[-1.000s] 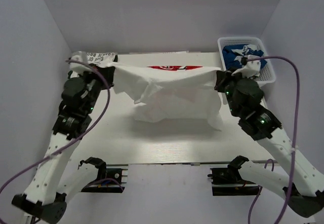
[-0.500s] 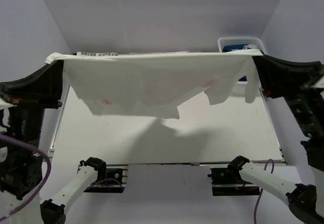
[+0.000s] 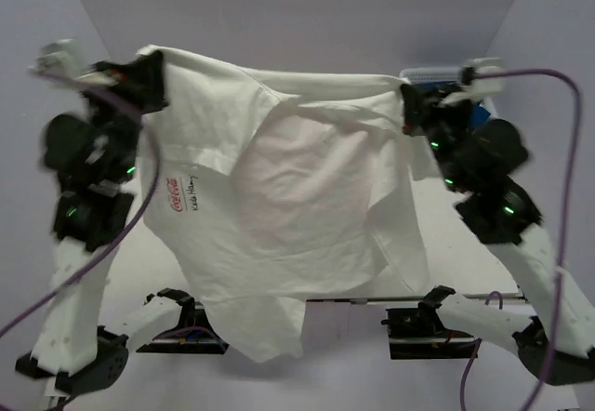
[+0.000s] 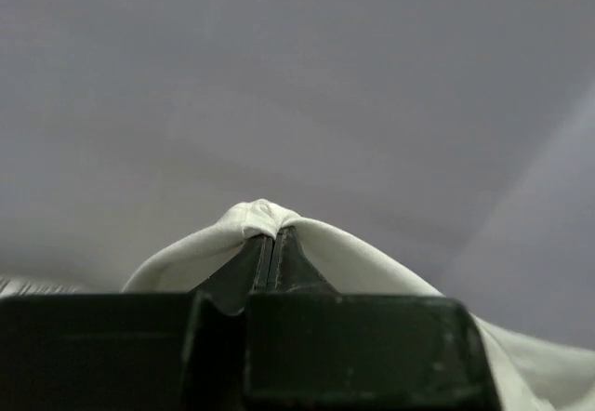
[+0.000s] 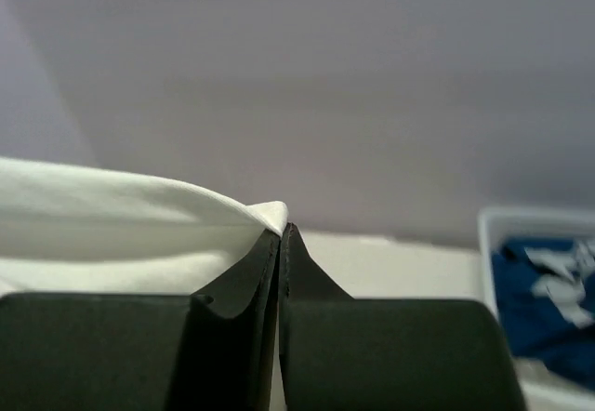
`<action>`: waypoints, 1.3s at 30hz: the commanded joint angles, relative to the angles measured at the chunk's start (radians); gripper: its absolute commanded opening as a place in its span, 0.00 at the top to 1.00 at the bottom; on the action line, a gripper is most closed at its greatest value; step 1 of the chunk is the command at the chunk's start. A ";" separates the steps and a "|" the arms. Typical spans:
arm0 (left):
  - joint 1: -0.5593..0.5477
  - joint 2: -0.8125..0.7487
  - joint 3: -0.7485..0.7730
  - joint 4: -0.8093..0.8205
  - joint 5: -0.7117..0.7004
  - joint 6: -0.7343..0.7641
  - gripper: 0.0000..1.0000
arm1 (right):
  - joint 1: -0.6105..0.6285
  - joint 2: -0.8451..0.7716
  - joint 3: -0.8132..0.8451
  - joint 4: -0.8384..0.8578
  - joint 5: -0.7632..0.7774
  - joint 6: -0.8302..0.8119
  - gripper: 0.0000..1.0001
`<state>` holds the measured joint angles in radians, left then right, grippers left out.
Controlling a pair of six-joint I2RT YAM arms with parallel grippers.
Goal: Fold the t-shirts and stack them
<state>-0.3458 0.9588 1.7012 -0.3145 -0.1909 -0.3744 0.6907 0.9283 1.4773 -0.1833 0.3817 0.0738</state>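
A white t-shirt (image 3: 297,197) with a small red logo (image 3: 173,192) hangs spread between both raised grippers. It drapes down over most of the table and past its near edge. My left gripper (image 3: 149,81) is shut on the shirt's upper left corner, and the cloth (image 4: 372,262) bunches over the closed tips (image 4: 270,236). On the upper right corner my right gripper (image 3: 406,109) is shut, with a fold of cloth (image 5: 112,216) pinched at its tips (image 5: 281,232). A royal blue t-shirt (image 5: 544,290) lies in the basket.
The white mesh basket (image 5: 488,234) stands at the far right corner, mostly behind the right arm (image 3: 483,169). A strip of white table (image 3: 465,253) shows at the right of the hanging shirt. Grey walls enclose the back and both sides.
The shirt, lifted off the table and stretched taut half a second ago, now hangs lower and looser, falling toward the near edge. Both arms have swung with it.
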 commanded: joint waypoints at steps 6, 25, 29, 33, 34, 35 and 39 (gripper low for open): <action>0.039 0.508 -0.302 -0.017 -0.376 -0.044 0.55 | -0.131 0.459 -0.317 0.151 0.180 0.157 1.00; 0.047 0.605 -0.553 -0.109 -0.113 -0.181 0.00 | -0.166 0.639 -0.420 -0.144 -0.214 0.285 0.10; 0.047 0.479 -0.802 -0.043 -0.016 -0.245 0.00 | -0.140 0.681 -0.459 -0.134 -0.317 0.294 0.10; 0.047 0.399 -0.952 0.044 0.094 -0.270 0.00 | -0.125 0.742 -0.453 -0.131 -0.276 0.345 0.13; 0.047 0.399 -0.975 0.058 0.094 -0.279 0.00 | -0.125 0.748 -0.450 -0.133 -0.270 0.357 0.16; 0.047 0.390 -1.008 0.058 0.079 -0.279 0.00 | -0.125 0.760 -0.451 -0.118 -0.270 0.372 0.20; 0.047 0.438 -1.019 0.016 0.038 -0.288 0.00 | -0.126 0.777 -0.451 -0.082 -0.238 0.426 0.66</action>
<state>-0.2977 1.4048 0.6823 -0.3294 -0.1589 -0.6392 0.5694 1.6974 1.0161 -0.3183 0.1257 0.4351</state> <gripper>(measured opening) 0.997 0.410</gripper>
